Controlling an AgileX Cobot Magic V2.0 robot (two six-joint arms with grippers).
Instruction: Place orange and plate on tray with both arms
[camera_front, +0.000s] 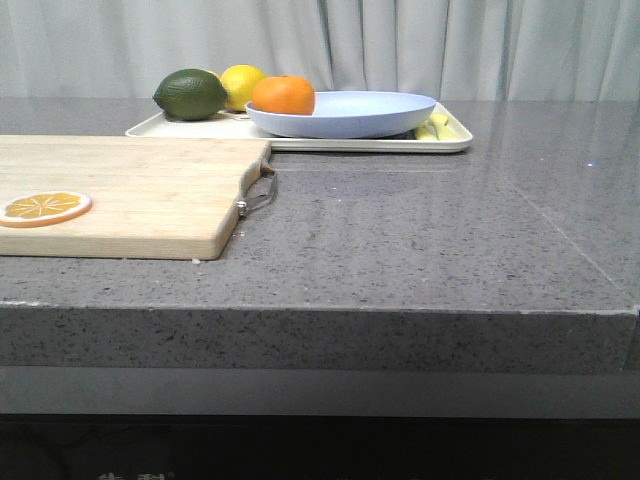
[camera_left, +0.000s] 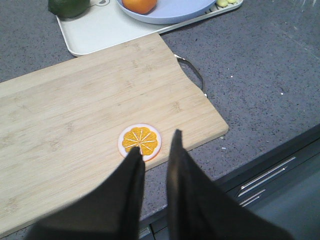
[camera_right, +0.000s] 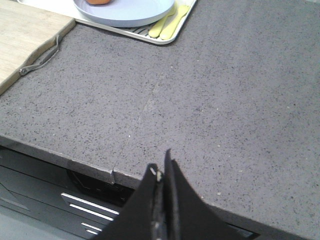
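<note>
I see the tray (camera_front: 300, 143) at the counter's far edge carrying the plate (camera_front: 345, 115), with the orange (camera_front: 284, 95) inside it. My left gripper (camera_left: 153, 145) hangs parted; my right gripper (camera_right: 161, 167) is pressed together, empty.

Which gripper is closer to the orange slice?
Left. The left gripper hangs on the same side as the orange slice on the cutting board; the right gripper is over bare counter, far off.
</note>
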